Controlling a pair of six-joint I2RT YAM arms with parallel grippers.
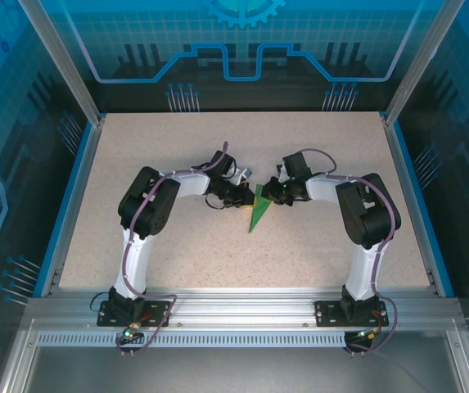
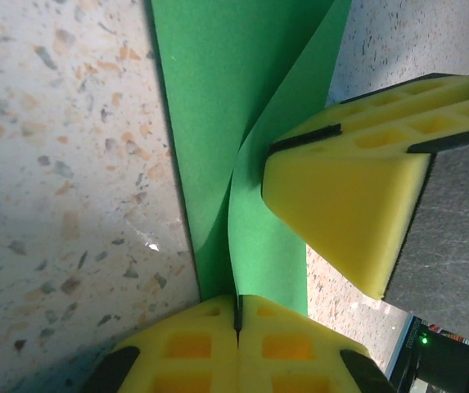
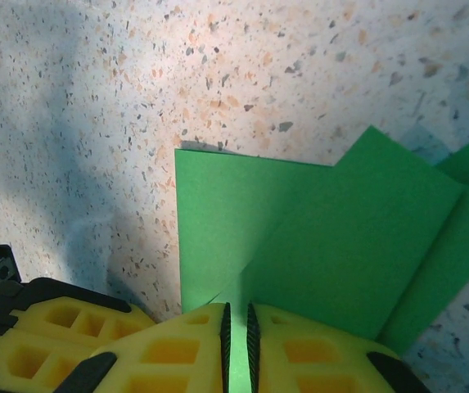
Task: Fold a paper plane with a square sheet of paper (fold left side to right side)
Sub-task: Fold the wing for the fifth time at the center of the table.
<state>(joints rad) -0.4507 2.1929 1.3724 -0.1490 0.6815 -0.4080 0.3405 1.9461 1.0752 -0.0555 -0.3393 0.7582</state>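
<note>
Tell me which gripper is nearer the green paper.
Neither: both are at the green paper. The left gripper pinches its left side; the right gripper is part open at its right side.

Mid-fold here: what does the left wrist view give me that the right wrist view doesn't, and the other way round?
Left wrist: the left gripper shut on a curled, raised flap of the green paper, with the right gripper part open on it farther along. Right wrist: the paper's flat layers, with a notched far edge and a crease. Both: green paper at the gripper's fingertips, over the speckled table.
</note>
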